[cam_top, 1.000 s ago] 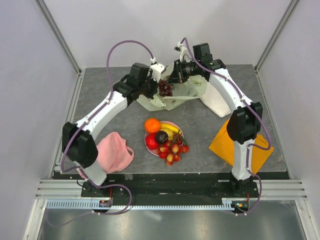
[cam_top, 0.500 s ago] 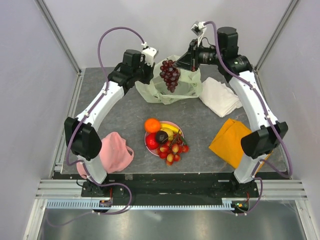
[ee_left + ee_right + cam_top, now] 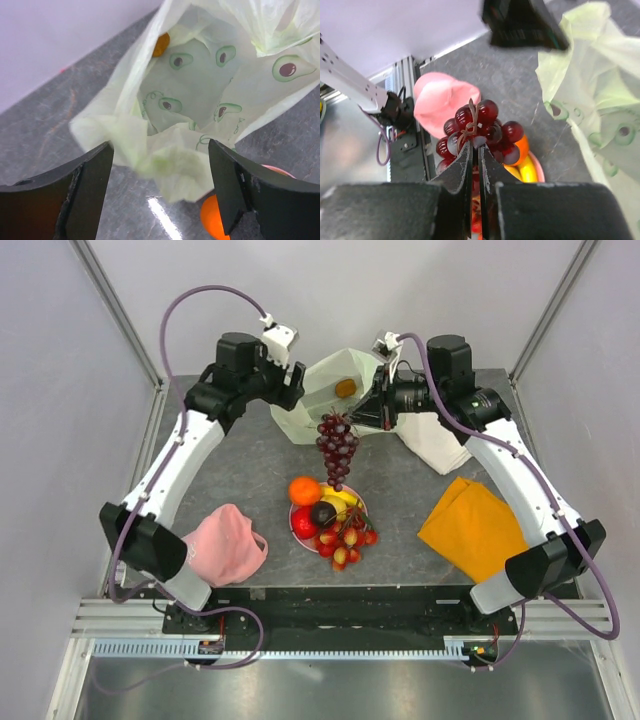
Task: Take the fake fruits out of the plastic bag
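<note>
Grape bunch (image 3: 337, 452) out of the plastic bag (image 3: 318, 390), hanging at centre frame
Right gripper (image 3: 476, 150) pinches its stem above the plated fruits (image 3: 335, 525); left gripper (image 3: 160, 170) gapes wide beside the bag at upper centre, where something orange (image 3: 161, 44) seemingly remains inside

Left end effector (image 3: 160, 170) spread wide; right end effector (image 3: 475, 152) pinched shut.
</note>
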Controlling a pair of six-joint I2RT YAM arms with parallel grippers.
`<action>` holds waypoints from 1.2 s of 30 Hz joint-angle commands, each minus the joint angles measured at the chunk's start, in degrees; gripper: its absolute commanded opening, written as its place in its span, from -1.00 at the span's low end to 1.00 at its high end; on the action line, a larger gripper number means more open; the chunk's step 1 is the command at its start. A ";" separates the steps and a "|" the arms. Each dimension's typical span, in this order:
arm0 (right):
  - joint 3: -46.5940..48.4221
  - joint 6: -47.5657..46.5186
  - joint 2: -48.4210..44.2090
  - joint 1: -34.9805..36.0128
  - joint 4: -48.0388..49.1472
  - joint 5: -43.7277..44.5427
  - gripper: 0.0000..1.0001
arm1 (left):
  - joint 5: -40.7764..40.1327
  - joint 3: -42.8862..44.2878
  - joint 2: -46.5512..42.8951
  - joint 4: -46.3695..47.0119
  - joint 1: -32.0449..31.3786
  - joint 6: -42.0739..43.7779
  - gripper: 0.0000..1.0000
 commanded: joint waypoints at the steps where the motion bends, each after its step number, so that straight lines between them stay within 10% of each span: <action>1: -2.04 -3.44 -4.44 2.69 -0.63 1.61 -0.95 | 1.09 -1.68 -8.53 -0.10 0.44 3.58 0.68; 36: -11.71 -9.06 -0.50 6.30 -1.95 12.78 -0.97 | 7.07 -8.45 -16.98 0.51 1.76 -0.37 0.60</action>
